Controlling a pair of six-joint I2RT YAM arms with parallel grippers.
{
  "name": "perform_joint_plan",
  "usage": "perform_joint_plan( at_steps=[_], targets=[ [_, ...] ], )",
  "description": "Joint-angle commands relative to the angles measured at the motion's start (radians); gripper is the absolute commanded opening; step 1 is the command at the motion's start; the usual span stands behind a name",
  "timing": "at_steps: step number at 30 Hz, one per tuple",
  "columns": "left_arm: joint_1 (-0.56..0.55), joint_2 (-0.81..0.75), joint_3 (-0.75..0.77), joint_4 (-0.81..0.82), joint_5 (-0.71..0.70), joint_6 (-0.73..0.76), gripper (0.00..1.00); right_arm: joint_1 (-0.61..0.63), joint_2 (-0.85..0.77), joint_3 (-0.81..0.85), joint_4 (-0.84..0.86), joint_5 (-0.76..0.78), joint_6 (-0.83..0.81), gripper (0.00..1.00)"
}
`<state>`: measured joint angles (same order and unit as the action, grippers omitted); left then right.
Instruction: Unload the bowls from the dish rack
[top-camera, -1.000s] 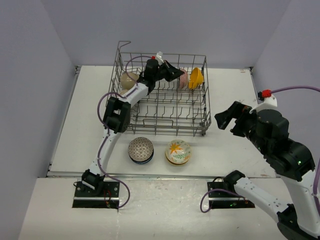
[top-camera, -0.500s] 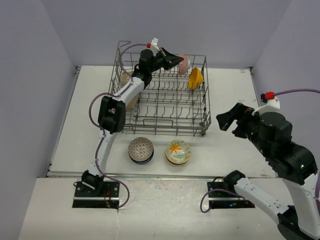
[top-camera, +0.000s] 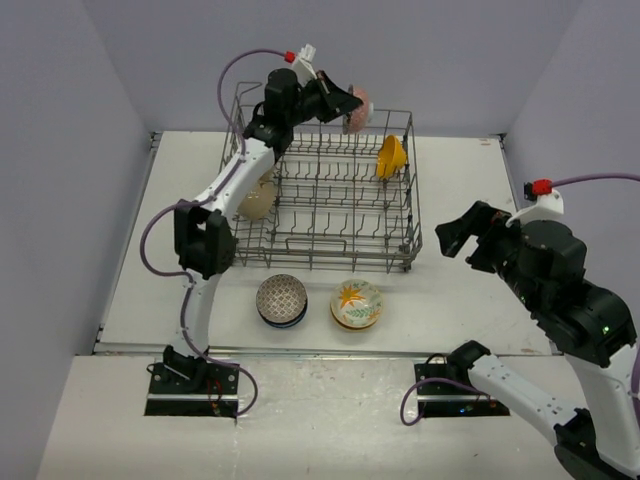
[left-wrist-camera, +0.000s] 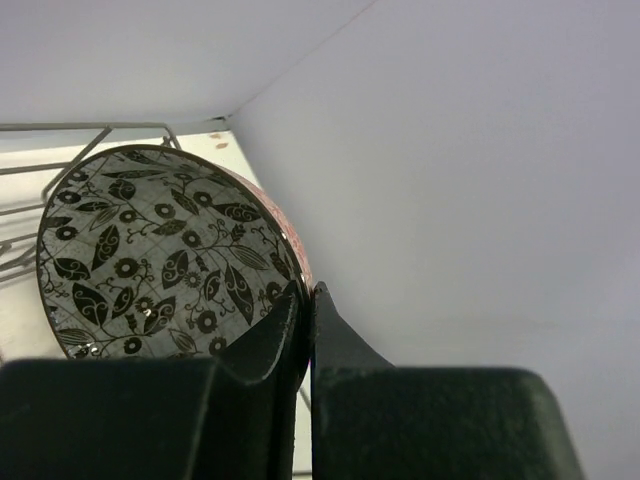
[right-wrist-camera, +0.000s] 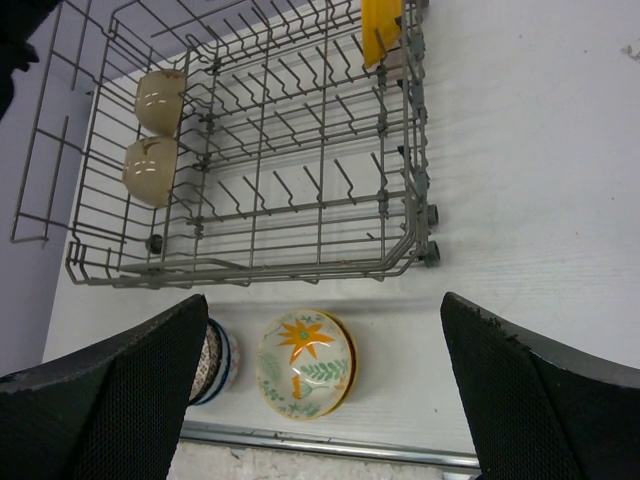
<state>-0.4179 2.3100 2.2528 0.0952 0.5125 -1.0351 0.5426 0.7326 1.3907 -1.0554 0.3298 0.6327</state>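
My left gripper (top-camera: 343, 101) is shut on the rim of a pinkish bowl (top-camera: 357, 109) with a black leaf pattern inside (left-wrist-camera: 160, 255), held high above the back of the grey wire dish rack (top-camera: 330, 255). An orange-yellow bowl (top-camera: 391, 156) stands in the rack's back right; it also shows in the right wrist view (right-wrist-camera: 381, 27). Two beige bowls (right-wrist-camera: 153, 165) sit in the rack's left side. My right gripper (top-camera: 457, 236) is open and empty, right of the rack above the table.
Two bowls stand on the table in front of the rack: a blue-rimmed patterned one (top-camera: 281, 299) and an upright cream one with an orange flower (top-camera: 356, 303). The table's front edge (right-wrist-camera: 330, 445) runs just below them. Grey walls surround the table.
My left gripper has lifted the pinkish bowl up out of the rack's back row and raised it above the rack. My right arm has barely moved.
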Motion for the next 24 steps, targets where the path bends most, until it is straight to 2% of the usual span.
perform_joint_plan(
  at_steps=[1, 2, 3, 6, 9, 11, 13, 14, 16, 17, 20, 24],
  targets=[
    [-0.088, -0.254, 0.044, -0.253, -0.046, 0.361, 0.00, -0.003, 0.045, 0.063, 0.015, 0.051, -0.051, 0.99],
    [-0.110, -0.335, 0.010, -0.352, -0.105, 0.418, 0.00, -0.003, 0.054, 0.071, 0.017, 0.061, -0.057, 0.99],
    [-0.157, -0.380, -0.022, -0.392, -0.141, 0.519, 0.00, -0.003, 0.073, 0.086, 0.017, 0.069, -0.062, 0.99],
    [-0.261, -0.535, -0.162, -0.515, -0.285, 0.650, 0.00, -0.001, 0.108, 0.111, 0.015, 0.097, -0.088, 0.99],
    [-0.370, -0.648, -0.283, -0.590, -0.307, 0.694, 0.00, -0.001, 0.143, 0.137, 0.015, 0.129, -0.110, 0.99],
    [-0.488, -0.718, -0.343, -0.650, -0.417, 0.730, 0.00, -0.003, 0.154, 0.146, 0.017, 0.137, -0.111, 0.99],
    [-0.554, -0.750, -0.364, -0.711, -0.499, 0.727, 0.00, -0.004, 0.162, 0.148, 0.017, 0.144, -0.111, 0.99],
    [-0.617, -0.770, -0.368, -0.732, -0.508, 0.718, 0.00, -0.004, 0.165, 0.148, 0.015, 0.152, -0.119, 0.99],
    [-0.697, -0.788, -0.365, -0.794, -0.618, 0.713, 0.00, -0.010, 0.168, 0.152, 0.015, 0.189, -0.145, 0.99],
    [-0.782, -0.790, -0.361, -0.813, -0.653, 0.713, 0.00, -0.013, 0.168, 0.156, 0.015, 0.201, -0.154, 0.99],
    [-0.915, -0.776, -0.357, -0.897, -0.752, 0.684, 0.00, -0.029, 0.166, 0.169, 0.014, 0.262, -0.188, 0.99],
    [-1.033, -0.744, -0.389, -0.962, -0.854, 0.647, 0.00, -0.059, 0.133, 0.166, 0.015, 0.365, -0.180, 0.99]
  ],
)
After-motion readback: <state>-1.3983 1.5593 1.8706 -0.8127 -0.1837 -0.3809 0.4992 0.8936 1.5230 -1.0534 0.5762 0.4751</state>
